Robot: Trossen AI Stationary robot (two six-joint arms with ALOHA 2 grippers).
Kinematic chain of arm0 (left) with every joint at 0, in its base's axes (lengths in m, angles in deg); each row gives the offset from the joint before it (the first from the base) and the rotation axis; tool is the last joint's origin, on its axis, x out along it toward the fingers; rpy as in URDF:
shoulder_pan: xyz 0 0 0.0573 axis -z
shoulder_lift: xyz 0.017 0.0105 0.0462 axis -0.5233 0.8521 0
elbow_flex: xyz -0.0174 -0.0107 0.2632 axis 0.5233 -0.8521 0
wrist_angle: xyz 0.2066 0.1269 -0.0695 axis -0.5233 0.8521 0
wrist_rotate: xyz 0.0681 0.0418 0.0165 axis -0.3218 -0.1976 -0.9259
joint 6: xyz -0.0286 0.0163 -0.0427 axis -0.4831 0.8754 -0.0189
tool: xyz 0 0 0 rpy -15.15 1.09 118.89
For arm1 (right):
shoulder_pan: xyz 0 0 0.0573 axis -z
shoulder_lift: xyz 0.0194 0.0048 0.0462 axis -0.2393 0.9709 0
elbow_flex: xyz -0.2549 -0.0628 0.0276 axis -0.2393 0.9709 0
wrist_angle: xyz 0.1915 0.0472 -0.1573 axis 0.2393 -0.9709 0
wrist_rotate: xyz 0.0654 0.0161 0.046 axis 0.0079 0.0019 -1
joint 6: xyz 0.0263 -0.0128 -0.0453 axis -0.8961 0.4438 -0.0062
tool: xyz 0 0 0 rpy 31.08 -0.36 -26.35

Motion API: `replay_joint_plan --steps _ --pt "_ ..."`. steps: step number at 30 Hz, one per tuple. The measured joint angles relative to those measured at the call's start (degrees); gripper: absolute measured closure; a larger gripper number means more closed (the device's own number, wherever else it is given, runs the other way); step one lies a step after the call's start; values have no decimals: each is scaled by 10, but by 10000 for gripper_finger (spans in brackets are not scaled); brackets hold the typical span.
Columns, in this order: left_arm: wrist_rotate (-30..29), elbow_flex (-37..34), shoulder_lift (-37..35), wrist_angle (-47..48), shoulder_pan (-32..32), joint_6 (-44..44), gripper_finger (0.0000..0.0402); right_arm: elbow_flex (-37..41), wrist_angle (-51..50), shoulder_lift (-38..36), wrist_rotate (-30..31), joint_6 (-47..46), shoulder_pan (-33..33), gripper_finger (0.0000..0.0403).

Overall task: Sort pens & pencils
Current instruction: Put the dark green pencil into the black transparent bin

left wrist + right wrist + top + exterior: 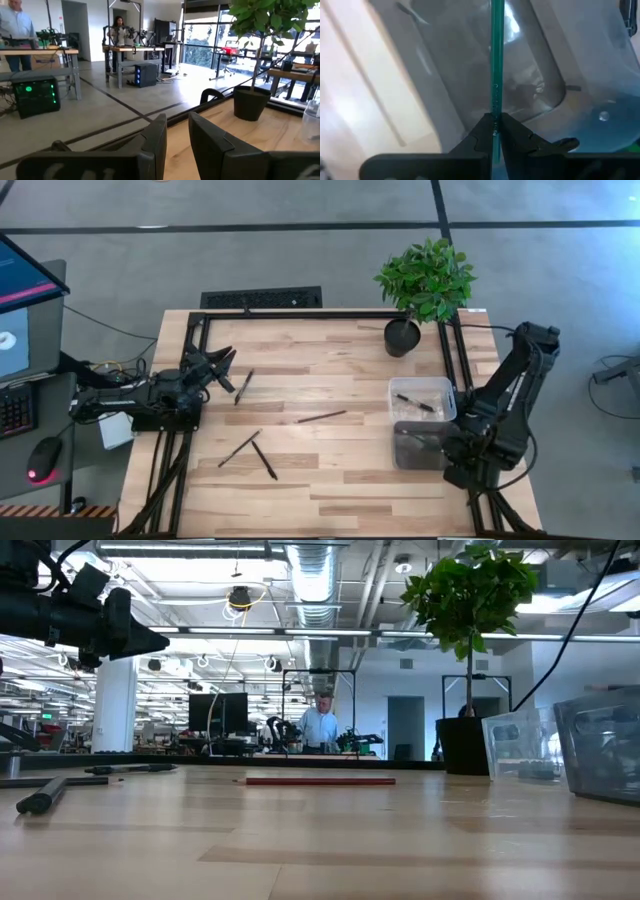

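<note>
Left hand (222, 365) hangs near the counter's (330, 480) left edge, well apart from the potted plant (425, 285), its fingers (155, 145) parted with nothing between them as I read the left wrist view. Just beside it, on the plant's side, lies one dark pen (244, 386). Farther from the plant, toward the near edge, two more dark sticks (252, 452) lie crossed at one end, and between them and the plant a reddish-brown pencil (321, 417) rests alone on the wood; all four are not yet sorted. Two clear bins sit just below the plant in the high view: the bin nearer the plant (423, 398) holds at least one dark pen (415, 403), and the farther bin (420, 445) looks darker inside, though I cannot count what is in it. My right hand (447, 445) is at that farther bin, clamped on a thin green stick (496, 75) that points out over the bin's clear wall. I judge the job to be past the start but not half finished: one delivery in hand, four sticks left on the counter.
</note>
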Motion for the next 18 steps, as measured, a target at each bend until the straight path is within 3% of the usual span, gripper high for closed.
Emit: replay_joint_plan --steps 7,18 --pt "2 0 0 0 0 -9 329 42 64 0 -2 0 0 355" --pt "3 0 0 0 0 -15 329 46 81 0 0 -5 0 355"
